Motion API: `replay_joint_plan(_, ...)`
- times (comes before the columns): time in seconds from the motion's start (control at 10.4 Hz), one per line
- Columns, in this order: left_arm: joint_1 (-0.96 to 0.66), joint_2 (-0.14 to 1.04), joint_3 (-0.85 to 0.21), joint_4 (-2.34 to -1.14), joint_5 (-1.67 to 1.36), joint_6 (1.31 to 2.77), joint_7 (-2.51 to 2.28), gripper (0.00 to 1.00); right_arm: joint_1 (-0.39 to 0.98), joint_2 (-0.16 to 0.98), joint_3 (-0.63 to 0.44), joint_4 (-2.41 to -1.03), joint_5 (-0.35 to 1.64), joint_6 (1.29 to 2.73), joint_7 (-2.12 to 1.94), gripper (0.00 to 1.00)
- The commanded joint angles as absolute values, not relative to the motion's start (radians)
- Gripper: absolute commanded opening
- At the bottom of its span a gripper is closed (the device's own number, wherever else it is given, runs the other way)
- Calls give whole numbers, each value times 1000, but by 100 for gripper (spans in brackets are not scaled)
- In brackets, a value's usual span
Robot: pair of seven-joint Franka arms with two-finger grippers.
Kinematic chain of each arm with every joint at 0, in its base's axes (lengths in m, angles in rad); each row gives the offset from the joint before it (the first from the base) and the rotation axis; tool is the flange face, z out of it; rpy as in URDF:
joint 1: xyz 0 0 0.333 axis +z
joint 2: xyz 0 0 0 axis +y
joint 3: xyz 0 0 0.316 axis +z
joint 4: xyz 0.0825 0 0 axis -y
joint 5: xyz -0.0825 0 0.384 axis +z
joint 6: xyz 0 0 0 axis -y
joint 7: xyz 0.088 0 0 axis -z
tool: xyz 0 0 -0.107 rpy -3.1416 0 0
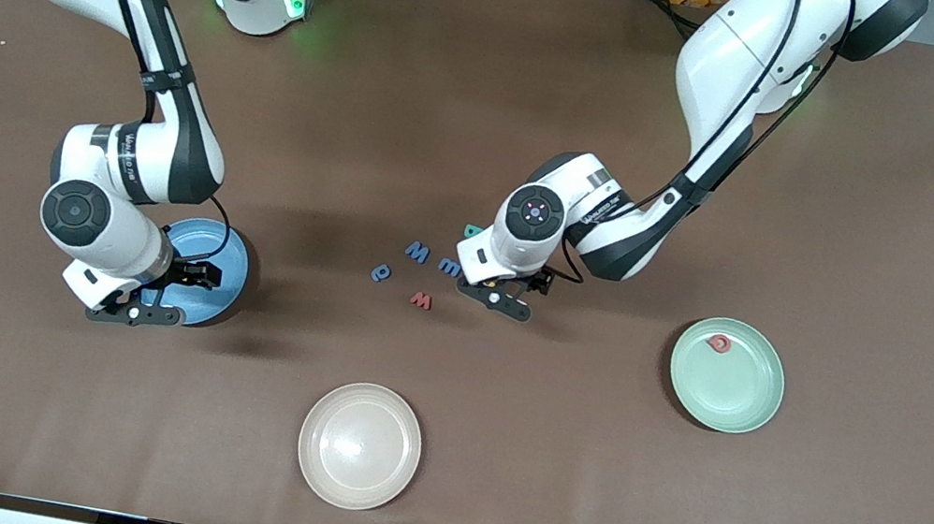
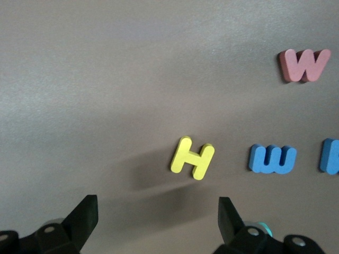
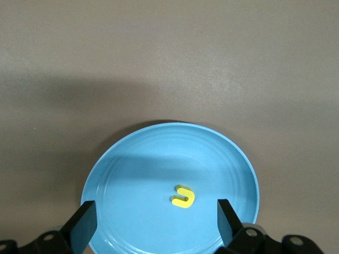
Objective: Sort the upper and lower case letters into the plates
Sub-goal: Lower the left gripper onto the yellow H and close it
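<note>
The right end effector was spread wide over the round sky-blue plate, where a small yellow letter lay delivered; the left end effector was held wide over the flat yellow H, judged ready for grasping.

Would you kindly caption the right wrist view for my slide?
Open right gripper hovers over the sky blue plate, where a yellow letter lies.

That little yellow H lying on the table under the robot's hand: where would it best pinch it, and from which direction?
Probably straight down from above, since the yellow H lies flat on the table. The left hand hangs open over it; its fingers would best close across the two outer uprights, which give parallel flat sides, with bare table around them.
</note>
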State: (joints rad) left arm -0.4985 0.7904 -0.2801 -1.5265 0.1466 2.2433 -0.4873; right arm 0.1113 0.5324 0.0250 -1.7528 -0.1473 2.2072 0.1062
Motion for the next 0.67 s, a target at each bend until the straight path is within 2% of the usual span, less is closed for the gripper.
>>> replay_joint_plan(0.0, -531, 824, -259, -1479, 173, 2253, -511, 100, 107, 532, 35, -1758, -167, 2217, 118, 100)
replay_joint_plan(0.58, -558, 856, -258, -1465, 175, 2298, -508, 100, 109, 531, 35, -1758, -163, 2217, 121, 100)
